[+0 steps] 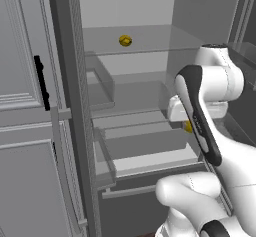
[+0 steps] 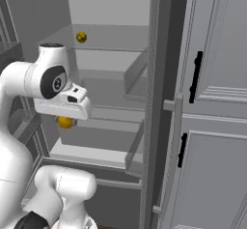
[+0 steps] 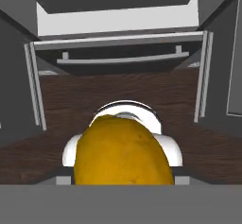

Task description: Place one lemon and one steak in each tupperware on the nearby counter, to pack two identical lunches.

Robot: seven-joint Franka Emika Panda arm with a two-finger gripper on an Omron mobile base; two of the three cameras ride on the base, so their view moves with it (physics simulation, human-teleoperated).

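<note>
- You are looking into an open refrigerator (image 1: 135, 81) with pale grey shelves; its door frame stands at the left of the left base view and at the right of the right base view.
- Count two lemons.
- The first lemon (image 1: 125, 41), dull yellow with dark marks, sits alone on the upper shelf (image 1: 150, 43), toward that shelf's front and roughly midway between its side edges; in the right base view it (image 2: 81, 37) lies toward the shelf's left end.
- The second lemon (image 3: 123, 157), a brighter orange-yellow, is in your gripper (image 3: 124, 178). The hand view shows it large and close, bulging up from the bottom edge between the finger positions.
- In the right base view this lemon (image 2: 65, 122) peeks out just beneath the white hand, clear of the shelf below it; in the left base view a sliver of it (image 1: 188, 126) shows beside the forearm.
- The jaws are pinching the orange-yellow lemon from either side; the fingertips themselves show on either side of the fruit.
- Past the held lemon, the hand view shows a dark brown wooden floor (image 3: 118, 93) and a lower drawer front with one pale bar handle (image 3: 123, 60).
- Two black handles (image 2: 194, 78) (image 2: 182, 149) show on the grey panelled doors in the right base view.
</note>
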